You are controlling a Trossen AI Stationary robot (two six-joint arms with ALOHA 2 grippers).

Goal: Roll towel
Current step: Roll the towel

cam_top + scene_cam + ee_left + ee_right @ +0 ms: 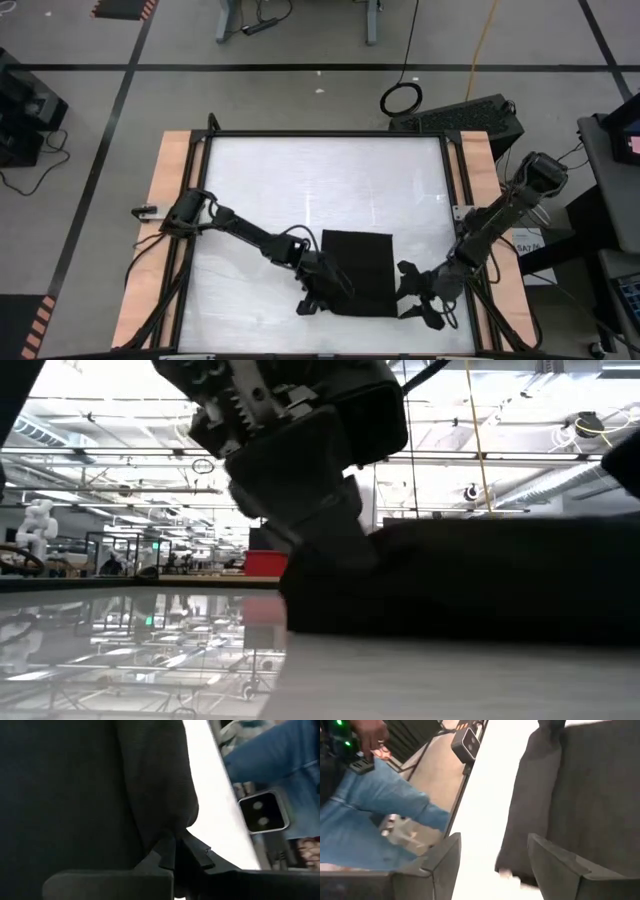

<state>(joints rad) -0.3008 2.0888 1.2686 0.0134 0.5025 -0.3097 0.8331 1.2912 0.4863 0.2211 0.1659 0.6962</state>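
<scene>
The black towel (357,272) lies folded into a thick rectangle on the white table (300,180), near its front edge. My left gripper (322,291) is at the towel's left side, shut on the cloth; the low view shows it pressed against the towel's left end (330,575). My right gripper (414,303) stands open just off the towel's near right corner. In its own view (495,862) its fingers stand over the towel's edge (530,810), and I see no touch. My left gripper pinches a rounded fold of the towel (172,830) between its two fingertips (167,856), at the towel's left side near the front corner. The fingers come slanting down from the table's left. The towel rests on the table, its cloth bulging up beside the fingertips.
A person in blue jeans (380,805) stands at the table's front edge, beside a small camera unit (466,742). Wooden strips (170,200) run along both table sides. Bare white table lies beyond the towel toward the far edge.
</scene>
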